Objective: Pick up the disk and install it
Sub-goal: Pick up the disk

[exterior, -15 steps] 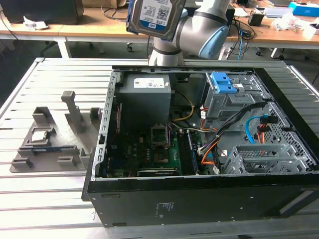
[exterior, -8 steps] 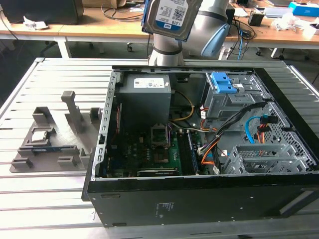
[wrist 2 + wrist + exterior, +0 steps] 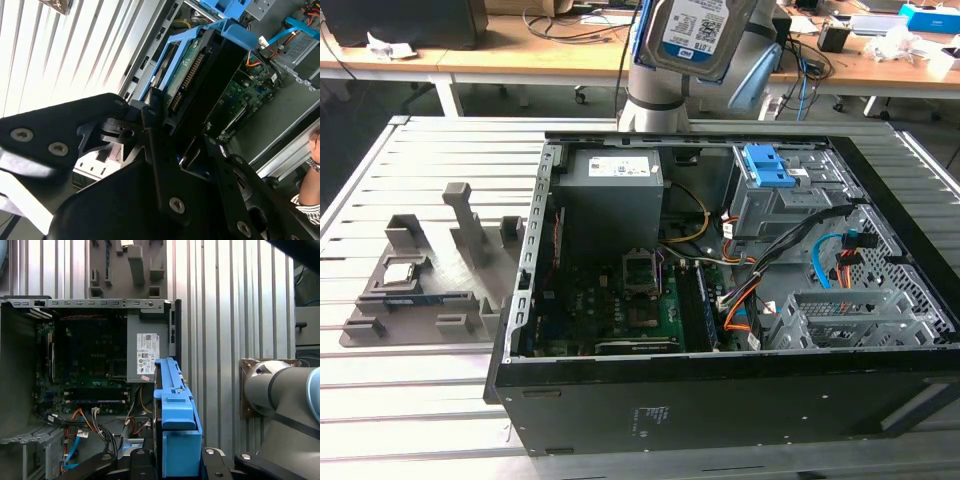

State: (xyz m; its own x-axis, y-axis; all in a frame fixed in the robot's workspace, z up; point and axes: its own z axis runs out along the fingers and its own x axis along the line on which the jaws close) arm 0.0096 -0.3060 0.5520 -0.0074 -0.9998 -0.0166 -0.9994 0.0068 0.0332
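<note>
Exterior view: you are holding the disk (image 3: pixel 692 35) high above the far side of the open computer case (image 3: pixel 720 405).
Its white-and-blue label is facing this camera. In the second wrist view, the gripper (image 3: pixel 180 132) is clamping the disk's broad flat faces, and the arm (image 3: pixel 655 95) is standing upright behind the case.
</note>
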